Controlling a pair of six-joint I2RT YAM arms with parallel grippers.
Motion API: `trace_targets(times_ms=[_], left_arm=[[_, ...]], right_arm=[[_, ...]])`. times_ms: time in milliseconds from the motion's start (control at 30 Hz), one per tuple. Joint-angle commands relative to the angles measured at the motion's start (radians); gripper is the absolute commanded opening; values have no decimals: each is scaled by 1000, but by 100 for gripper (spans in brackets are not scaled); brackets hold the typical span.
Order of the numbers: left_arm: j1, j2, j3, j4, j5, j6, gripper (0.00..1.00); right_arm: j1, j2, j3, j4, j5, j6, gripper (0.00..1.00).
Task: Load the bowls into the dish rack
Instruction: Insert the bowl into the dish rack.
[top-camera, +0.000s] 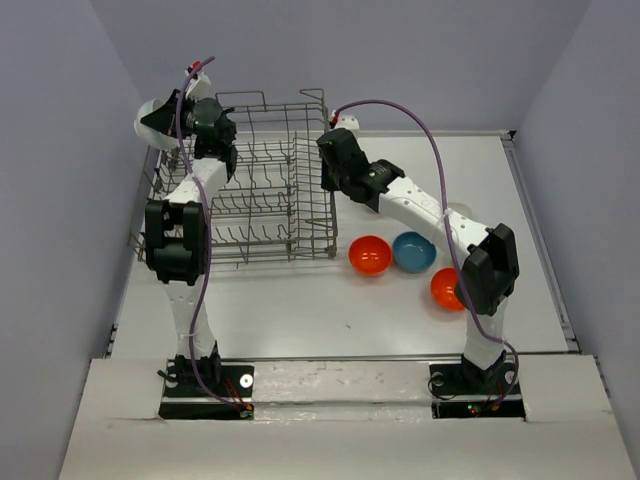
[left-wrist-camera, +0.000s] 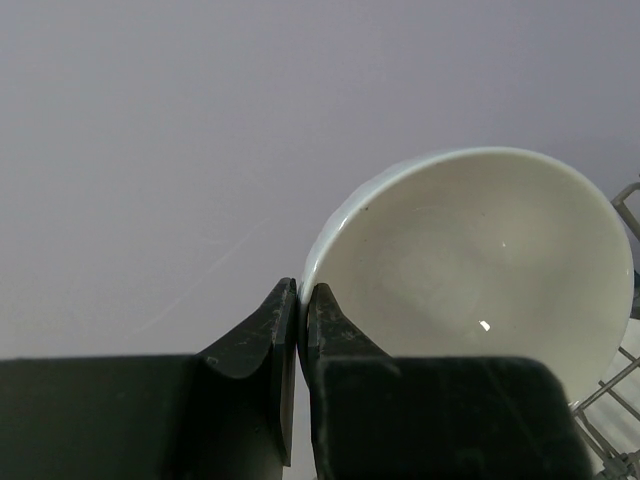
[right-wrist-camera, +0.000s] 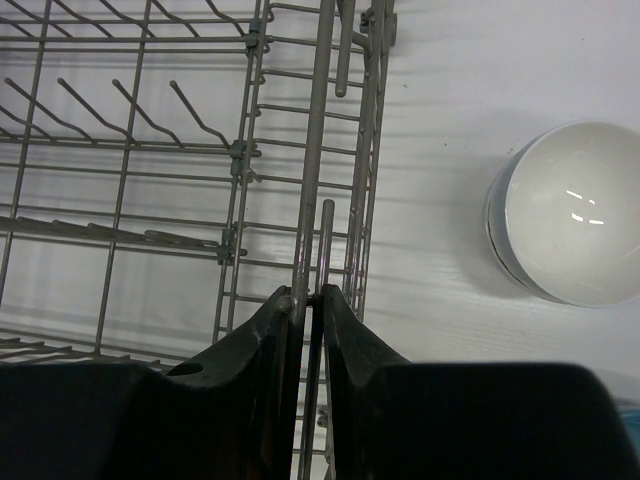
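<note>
My left gripper (top-camera: 174, 122) is raised over the far left corner of the dish rack (top-camera: 270, 200), shut on the rim of a white bowl (top-camera: 152, 122). In the left wrist view the bowl (left-wrist-camera: 480, 260) faces the camera with its rim pinched at the left gripper (left-wrist-camera: 300, 290). My right gripper (top-camera: 328, 152) sits at the rack's right wall. In the right wrist view the right gripper (right-wrist-camera: 311, 292) is shut on the top wire of the dish rack (right-wrist-camera: 317, 130). On the table lie two orange bowls (top-camera: 370, 255) (top-camera: 446, 288), a blue bowl (top-camera: 414, 251) and another white bowl (right-wrist-camera: 570, 212).
The grey wire rack stands at the back left of the white table (top-camera: 300, 310), its tines upright and no bowls showing inside. The loose bowls cluster to its right, under and beside my right arm. Grey walls close in on both sides.
</note>
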Motion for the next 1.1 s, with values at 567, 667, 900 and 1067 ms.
trace_targets(times_ms=[567, 667, 900, 1067], left_arm=[[-33, 86, -58, 316, 16, 170, 0], [-33, 108, -46, 333, 11, 195, 0], [-36, 167, -9, 438, -19, 317, 0], [-36, 192, 16, 503, -28, 384, 0]], right_arm=[[10, 8, -18, 128, -64, -11, 1], [10, 7, -18, 131, -70, -11, 1], [10, 4, -21, 132, -73, -14, 1], [10, 7, -26, 136, -82, -12, 1]])
